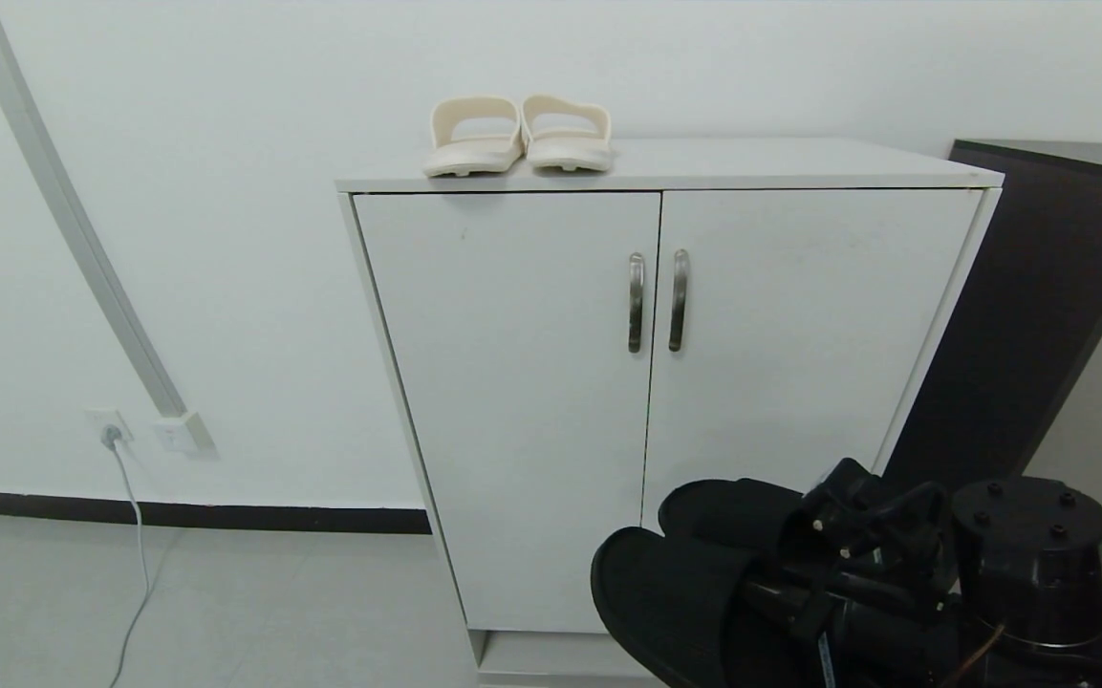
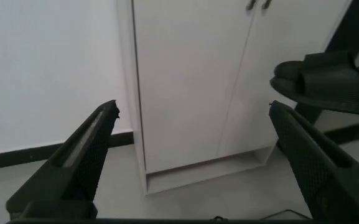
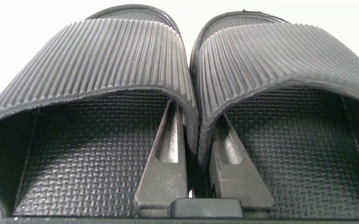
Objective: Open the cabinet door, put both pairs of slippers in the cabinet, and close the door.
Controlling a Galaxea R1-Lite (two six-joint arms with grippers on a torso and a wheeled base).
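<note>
Black slippers [image 1: 684,583]: lower part cut by head view's btm edge, rear hidden behind right arm. Right gripper [image 3: 195,124] fingertips tucked under the straps, base cut by frame edge. Cabinet [image 1: 512,401]: inside hidden behind shut doors, foot cut at btm edge; handles clipped in left wrist view. Left gripper [image 2: 193,111] finger bases run off-frame.

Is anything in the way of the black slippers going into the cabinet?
Yes. Both cabinet doors are shut, standing between the black slippers, clamped in the right gripper, and the inside. The left gripper is open and empty.
</note>
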